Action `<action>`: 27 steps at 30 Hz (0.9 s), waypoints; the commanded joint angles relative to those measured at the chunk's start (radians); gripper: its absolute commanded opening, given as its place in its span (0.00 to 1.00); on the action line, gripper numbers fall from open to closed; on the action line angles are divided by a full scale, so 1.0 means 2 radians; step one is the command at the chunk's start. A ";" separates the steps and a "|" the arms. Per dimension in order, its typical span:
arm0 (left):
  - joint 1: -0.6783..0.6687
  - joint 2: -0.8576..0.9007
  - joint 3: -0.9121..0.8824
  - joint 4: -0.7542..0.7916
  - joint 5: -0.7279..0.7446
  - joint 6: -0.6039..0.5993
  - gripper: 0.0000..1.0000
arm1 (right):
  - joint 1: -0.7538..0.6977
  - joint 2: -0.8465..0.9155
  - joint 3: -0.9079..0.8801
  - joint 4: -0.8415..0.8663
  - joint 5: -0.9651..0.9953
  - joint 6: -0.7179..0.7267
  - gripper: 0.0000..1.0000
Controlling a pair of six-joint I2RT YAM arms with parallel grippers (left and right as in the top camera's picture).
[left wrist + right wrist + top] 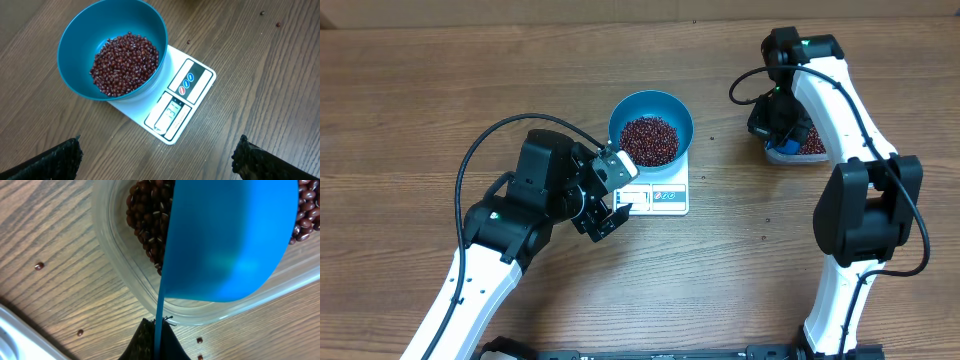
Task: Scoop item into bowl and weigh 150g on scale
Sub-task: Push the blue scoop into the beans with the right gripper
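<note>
The blue bowl (651, 112) stands on the white scale (660, 198), with a heap of dark red-brown beans (650, 140) inside it. In the left wrist view the bowl (80, 60), its beans (125, 62) and the scale (195, 82) lie ahead of my left gripper (159, 147), which is wide open above bare table. My left gripper (613, 193) sits just left of the scale's display. Over at the far right, my right gripper (782, 125) is shut on the handle of a blue scoop (225, 240), held over a clear tub (115, 255) of beans (145, 220).
The clear tub (798, 152) stands at the right of the table under the right arm. Loose beans (39, 266) lie on the wood beside the tub, and a few more loose beans (278, 23) are scattered beyond the scale.
</note>
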 commanded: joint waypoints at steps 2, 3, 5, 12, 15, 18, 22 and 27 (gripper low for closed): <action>0.002 0.002 0.014 0.000 0.004 -0.009 1.00 | -0.009 -0.016 0.016 0.011 -0.023 -0.012 0.04; 0.002 0.002 0.014 0.000 0.004 -0.009 1.00 | -0.011 -0.016 0.016 0.012 -0.028 -0.014 0.04; 0.002 0.002 0.014 0.000 0.004 -0.009 1.00 | -0.013 -0.017 0.016 0.012 -0.035 -0.017 0.04; 0.002 0.002 0.014 0.000 0.004 -0.009 1.00 | -0.025 -0.025 0.016 0.016 -0.069 -0.029 0.04; 0.002 0.002 0.014 0.000 0.004 -0.009 0.99 | -0.033 -0.033 0.016 0.019 -0.087 -0.032 0.04; 0.002 0.002 0.014 0.000 0.004 -0.009 1.00 | -0.040 -0.041 0.016 0.019 -0.098 -0.034 0.04; 0.002 0.002 0.014 0.000 0.004 -0.009 1.00 | -0.050 -0.049 0.016 0.019 -0.106 -0.035 0.04; 0.002 0.002 0.014 0.000 0.004 -0.009 0.99 | -0.061 -0.051 0.016 0.015 -0.126 -0.046 0.04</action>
